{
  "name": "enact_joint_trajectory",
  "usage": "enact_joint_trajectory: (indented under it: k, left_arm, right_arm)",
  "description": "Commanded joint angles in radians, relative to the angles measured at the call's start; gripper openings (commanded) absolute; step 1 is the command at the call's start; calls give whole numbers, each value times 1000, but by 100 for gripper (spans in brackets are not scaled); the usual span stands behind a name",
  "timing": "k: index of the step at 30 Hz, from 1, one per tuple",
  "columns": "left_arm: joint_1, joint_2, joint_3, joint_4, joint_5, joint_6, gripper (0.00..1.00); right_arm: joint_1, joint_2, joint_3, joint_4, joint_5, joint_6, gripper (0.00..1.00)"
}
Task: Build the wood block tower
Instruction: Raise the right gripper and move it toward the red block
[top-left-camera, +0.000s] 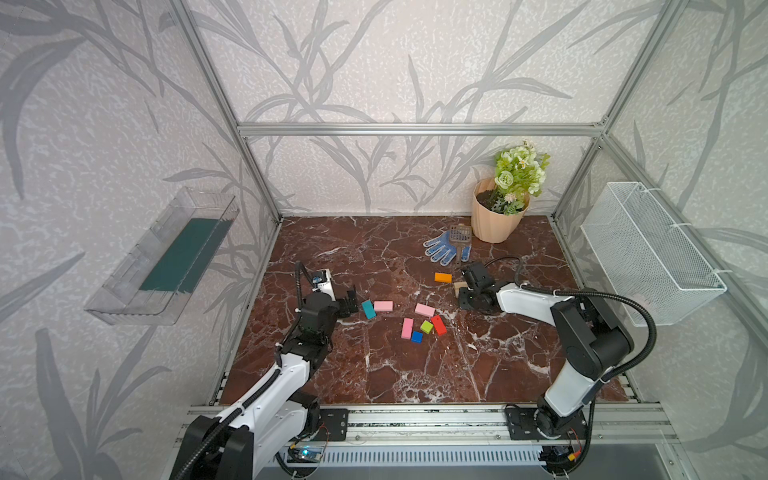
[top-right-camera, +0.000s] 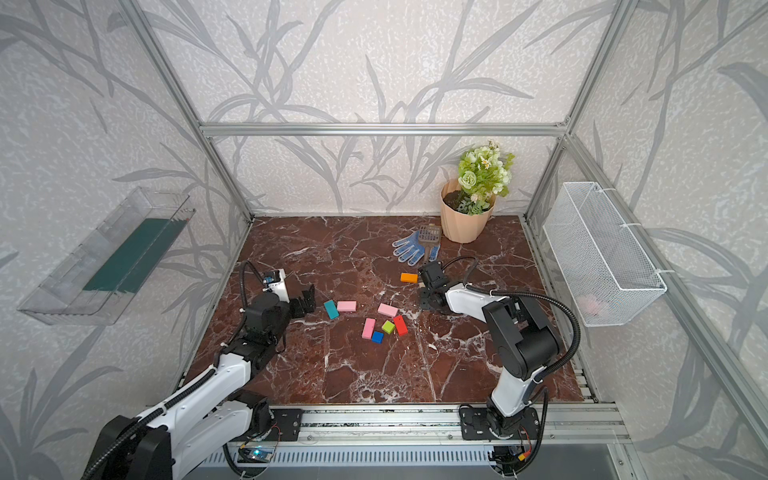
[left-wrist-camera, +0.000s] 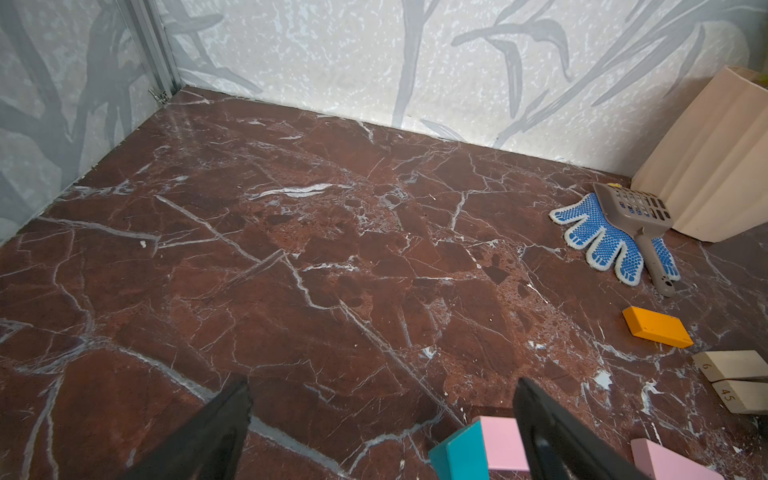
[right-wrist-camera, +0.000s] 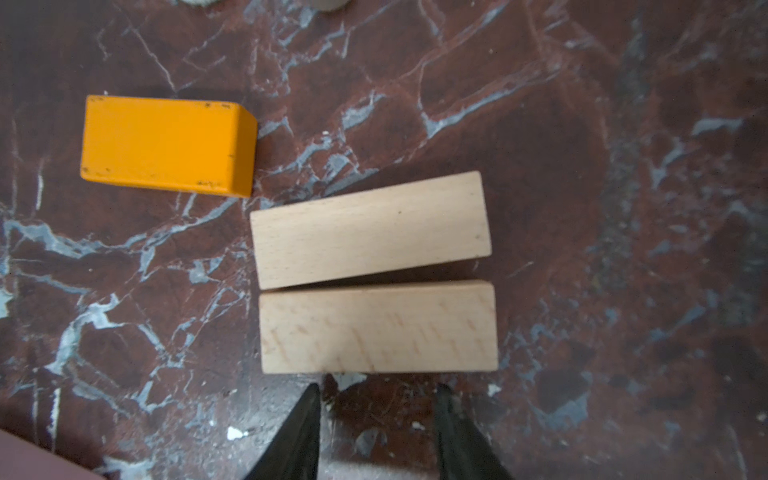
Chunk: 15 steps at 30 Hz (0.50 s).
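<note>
No tower is in view; the wood blocks all lie singly on the marble floor. Two tan blocks (right-wrist-camera: 370, 228) (right-wrist-camera: 378, 328) lie side by side, with an orange block (right-wrist-camera: 166, 143) beside them. My right gripper (right-wrist-camera: 379, 392) hangs just short of the nearer tan block, open and holding nothing. In both top views a teal block (top-left-camera: 368, 309) touches a pink block (top-left-camera: 383, 306). Two more pink blocks (top-left-camera: 424, 309) (top-left-camera: 407, 328), a green cube (top-left-camera: 427, 326), a blue cube (top-left-camera: 417, 337) and a red block (top-left-camera: 439, 325) lie mid-floor. My left gripper (left-wrist-camera: 384, 392) is open, with the teal block (left-wrist-camera: 455, 455) by one finger.
A blue dotted glove (top-left-camera: 444, 247) with a grey scoop (top-left-camera: 459, 237) on it lies at the back right. A beige flowerpot (top-left-camera: 496, 220) stands beside them. A white wire basket (top-left-camera: 652, 253) hangs on the right wall and a clear tray (top-left-camera: 166, 257) on the left wall.
</note>
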Motion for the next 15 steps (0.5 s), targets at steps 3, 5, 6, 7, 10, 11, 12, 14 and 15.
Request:
enact_joint_trajectory:
  k: [3, 5, 6, 7, 10, 11, 12, 14, 15]
  left_arm:
    - [-5, -7, 5, 14, -4, 5, 99]
    - [-5, -7, 5, 14, -4, 5, 99]
    - [-5, -7, 5, 14, -3, 5, 99]
    - [-5, -7, 5, 14, -4, 5, 99]
    - [-5, -7, 5, 14, -4, 5, 99]
    - [-6, -7, 4, 14, -4, 5, 99]
    - [-5, -7, 4, 14, -4, 5, 99]
    - [-5, -7, 4, 14, -4, 5, 99]
    - [-5, -7, 4, 14, -4, 5, 99]
  right_arm:
    - [-8, 25, 25, -38, 21, -6, 46]
    - [-9, 30, 30, -40, 23, -8, 46]
    - [-9, 32, 32, -40, 23, -8, 46]
    - [-8, 38, 37, -42, 23, -10, 46]
    - [-10, 52, 47, -43, 23, -13, 46]
    - [-10, 56, 51, -43, 23, -14, 46]
    - [-9, 60, 53, -43, 23, -14, 46]
    - [-10, 64, 56, -40, 29, -13, 46]
    - [-11, 65, 57, -41, 30, -13, 46]
